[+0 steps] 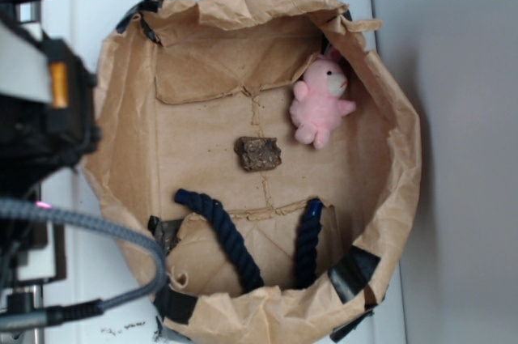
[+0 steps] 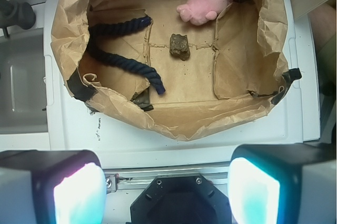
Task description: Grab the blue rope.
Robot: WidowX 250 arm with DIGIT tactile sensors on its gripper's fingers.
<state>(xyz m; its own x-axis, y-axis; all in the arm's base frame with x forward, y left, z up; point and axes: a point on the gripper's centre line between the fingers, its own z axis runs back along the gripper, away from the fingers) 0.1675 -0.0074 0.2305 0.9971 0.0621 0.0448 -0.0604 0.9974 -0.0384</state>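
On a white surface, a crumpled paper bag holds the twisted blue rope; the fingers stand spread, empty.

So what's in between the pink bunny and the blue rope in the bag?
A small brown lump sits on the bag floor between the pink bunny and the blue rope. Both the exterior and wrist views show it, touching neither.

The blue rope dips out of sight behind the paper bag's crumpled near wall at the bottom of the exterior view, its bend hidden. At left, the robot arm is blurred and cut off by the frame edge. In the wrist view, the gripper fingers are glowing blurs, cropped at the bottom edge.
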